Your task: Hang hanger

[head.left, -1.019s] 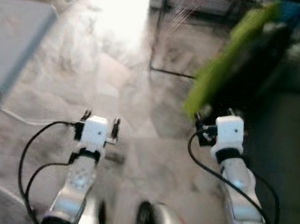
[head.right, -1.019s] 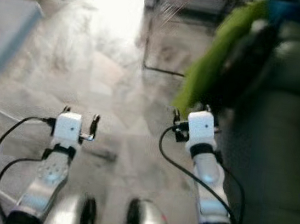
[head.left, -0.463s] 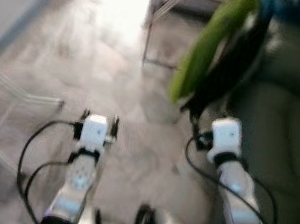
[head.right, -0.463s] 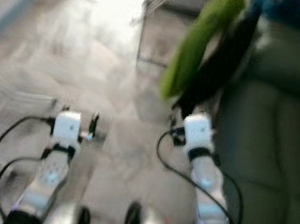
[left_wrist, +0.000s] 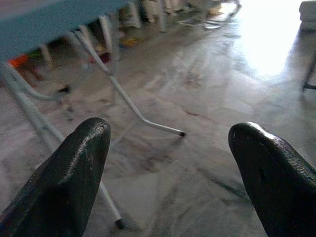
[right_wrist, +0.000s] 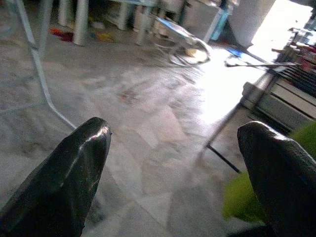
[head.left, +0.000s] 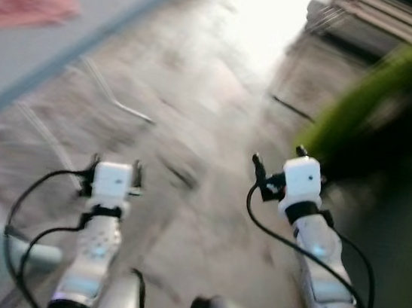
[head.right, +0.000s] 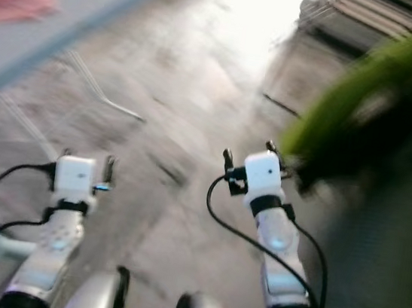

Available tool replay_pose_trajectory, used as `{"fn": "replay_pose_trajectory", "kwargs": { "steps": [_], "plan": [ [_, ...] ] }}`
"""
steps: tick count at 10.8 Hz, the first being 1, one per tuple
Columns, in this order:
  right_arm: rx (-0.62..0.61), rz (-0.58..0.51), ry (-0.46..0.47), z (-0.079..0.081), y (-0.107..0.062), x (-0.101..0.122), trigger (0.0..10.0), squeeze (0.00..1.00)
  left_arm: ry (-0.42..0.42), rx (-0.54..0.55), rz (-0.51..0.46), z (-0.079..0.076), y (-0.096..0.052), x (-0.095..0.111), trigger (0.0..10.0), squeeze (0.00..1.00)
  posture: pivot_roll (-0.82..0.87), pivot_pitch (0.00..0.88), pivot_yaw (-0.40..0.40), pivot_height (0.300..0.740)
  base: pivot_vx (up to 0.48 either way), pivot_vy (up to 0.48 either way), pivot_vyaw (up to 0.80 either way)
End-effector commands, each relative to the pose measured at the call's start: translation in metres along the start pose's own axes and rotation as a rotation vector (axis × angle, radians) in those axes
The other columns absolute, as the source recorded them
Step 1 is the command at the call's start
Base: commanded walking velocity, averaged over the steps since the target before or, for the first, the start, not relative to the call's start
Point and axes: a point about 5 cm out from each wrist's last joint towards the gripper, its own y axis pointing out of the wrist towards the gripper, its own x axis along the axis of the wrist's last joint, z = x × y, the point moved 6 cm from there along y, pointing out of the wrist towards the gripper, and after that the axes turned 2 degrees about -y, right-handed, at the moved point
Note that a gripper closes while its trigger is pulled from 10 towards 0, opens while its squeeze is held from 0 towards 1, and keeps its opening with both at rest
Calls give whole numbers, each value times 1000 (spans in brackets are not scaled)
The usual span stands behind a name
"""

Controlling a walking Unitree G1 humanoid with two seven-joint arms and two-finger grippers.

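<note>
Both grippers — left [left_wrist: 168,163], right [right_wrist: 173,168] — fingers spread, empty.

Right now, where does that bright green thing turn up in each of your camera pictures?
Left eye view: green thing, blurred, upper right.
Right eye view: upper right, just beyond the right gripper.
Right wrist view: lower right corner, between the fingers.
Shared landmark: the sunlit patch of floor.

Two pincers [head.left: 116,165] [head.left: 275,157], one pink cloth [head.left: 21,2], perhaps one green cushion [head.right: 366,91]

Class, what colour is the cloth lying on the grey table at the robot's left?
Pink; the cloth shows best in the left eye view.
</note>
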Motion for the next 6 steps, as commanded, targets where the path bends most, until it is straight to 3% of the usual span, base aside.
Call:
{"fn": "replay_pose_trajectory", "kwargs": {
  "steps": [1,3,4,6],
  "plan": [
    [5,3,0,0,-3,-2,10000,0,-14,-13,4,-5,-1,-1,10000,0,-32,190,-61,740,0,0,800],
    [7,12,22,0,-2,-3,10000,0,-10,-23,-35,-8,-1,8,10000,0,-25,189,-60,740,0,0,800],
    [14,6,25,4,0,-2,10000,0,-94,-37,-6,-7,-1,4,10000,0,-18,187,-59,740,0,0,800],
    [21,2,27,7,0,-1,10000,0,-65,-57,-66,-2,-2,10,10000,0,-19,191,-55,740,0,0,800]
  ]
}}
